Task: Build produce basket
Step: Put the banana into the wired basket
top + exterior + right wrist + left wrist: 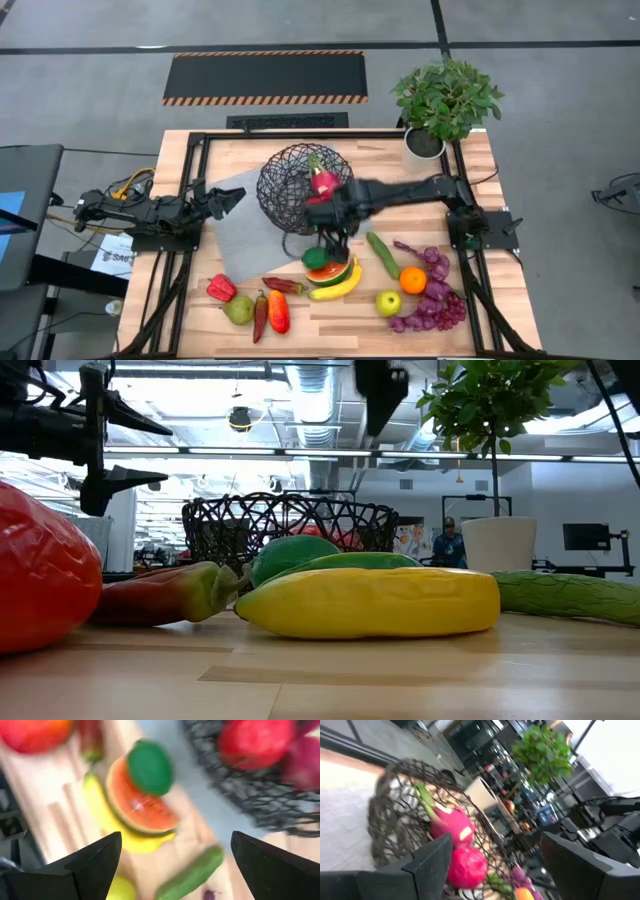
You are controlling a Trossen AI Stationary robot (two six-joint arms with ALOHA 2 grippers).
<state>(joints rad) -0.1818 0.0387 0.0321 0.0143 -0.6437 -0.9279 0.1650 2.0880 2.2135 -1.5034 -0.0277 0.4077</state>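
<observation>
The right gripper, its fingers spread wide and holding nothing, hangs over the near rim of the basket and just above the lime and watermelon slice, with a pick from the heap of produce apparently the step in hand. To do it well, the arm would best come straight down on one piece only; the lime sits against the watermelon slice, which in turn lies on the banana, so a careless squeeze could drag the neighbours along (the lime, on top and roundish, looks the easiest first choice). The lift should clear the wire rim before swinging inward, since the basket is light and open-meshed and could likely be nudged across its grey mat.

The left gripper waits at the mat's far-left edge, beside the basket, fingers partly apart and empty.

The basket stands at the middle back of the table, a round bowl of thin black crisscrossed wire, see-through enough that a pink dragon fruit with green tips and a red apple show plainly inside. Most of the produce remains out on the wood: a cucumber, an orange, a green apple and purple grapes to the right, red peppers and a pear near the front left
</observation>
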